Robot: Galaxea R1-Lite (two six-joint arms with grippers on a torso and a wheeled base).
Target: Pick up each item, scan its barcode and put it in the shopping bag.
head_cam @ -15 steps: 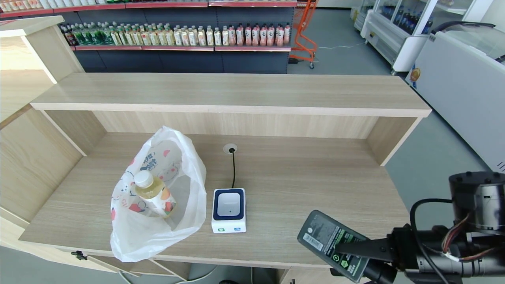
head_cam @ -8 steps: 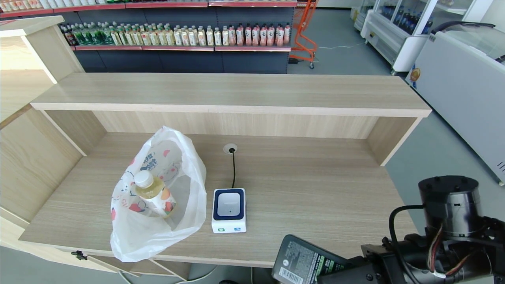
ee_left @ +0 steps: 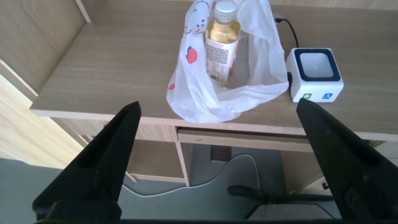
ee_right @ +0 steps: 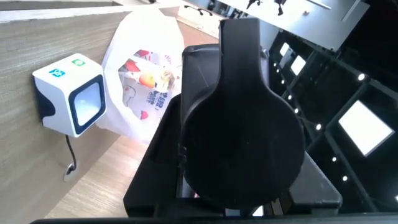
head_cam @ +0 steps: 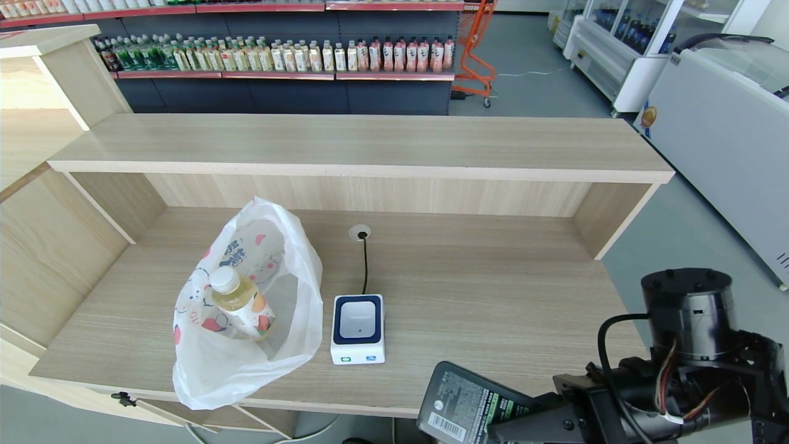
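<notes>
My right gripper [head_cam: 531, 420] is shut on a dark bottle [head_cam: 468, 402] with green print and a white barcode, held high over the counter's front edge, to the right of the scanner [head_cam: 357, 328]. The scanner is a small white box with a dark-framed window facing up. To its left stands the white printed shopping bag [head_cam: 246, 320], open, with a yellow drink bottle [head_cam: 239, 303] upright inside. In the left wrist view my left gripper [ee_left: 219, 106] is open and holds nothing, back from the counter's front edge and facing the bag [ee_left: 205, 93] and bottle [ee_left: 222, 40].
The scanner's black cable [head_cam: 365, 259] runs back to a grommet in the wooden counter [head_cam: 493, 277]. A raised shelf [head_cam: 357, 145] borders the back, and side panels close off both ends. Store shelves and freezers stand beyond.
My right arm has moved a little back and to the left, carrying the bottle over the counter's front edge, with its barcode end turned downward.
</notes>
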